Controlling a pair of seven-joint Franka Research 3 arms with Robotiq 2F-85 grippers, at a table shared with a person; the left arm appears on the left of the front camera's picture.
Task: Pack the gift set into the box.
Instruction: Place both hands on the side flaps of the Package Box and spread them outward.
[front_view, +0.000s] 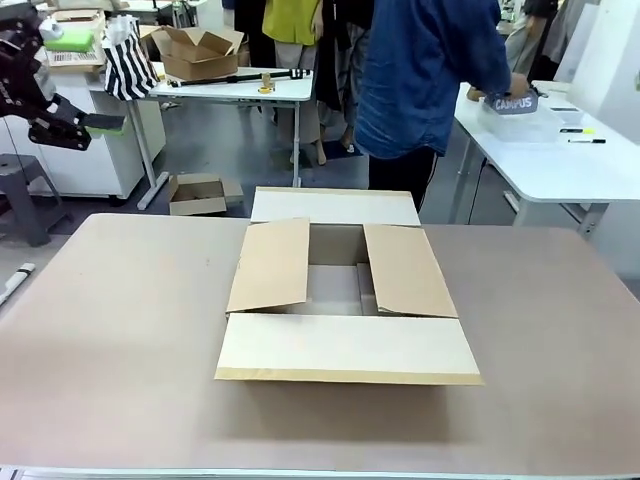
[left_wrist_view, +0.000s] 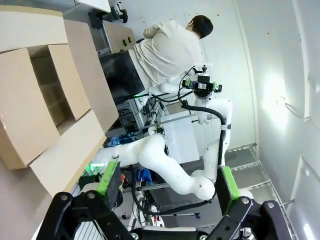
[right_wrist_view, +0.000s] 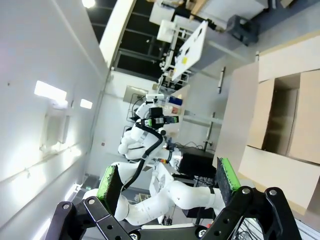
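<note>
My left claw (front_view: 95, 124) hangs in the upper left of the front view, off the table (front_view: 120, 330) and well apart from the box (front_view: 345, 300). In its own wrist view its pads (left_wrist_view: 111, 177) stand wide with nothing between them. My right claw (right_wrist_view: 170, 185) does not show in the front view at all; its wrist view has its pads spread wide too, empty, with the box at the right edge of that frame.

The box sits mid-frame on the table. Its two side flaps lean inward over the mouth, the near flap lies flat toward me, and the far flap lies flat away. Only a narrow slot of the floor shows between the side flaps.

The basket I cannot find in any view. A person (front_view: 425, 75) stands at the top of the front view, turned to a side table at the upper right.

Risks as I judge them:
- The inward side flaps narrow the opening. A basket lowered straight down could catch on a flap edge, tip, and spill its small pieces.
- Pushing past a flap could fold it under the load or shove the light box across the table.
- If the basket is handed to me, closing on its lattice side off-centre could let it swing or slip.
- Both arms reaching the middle at once could collide.
</note>
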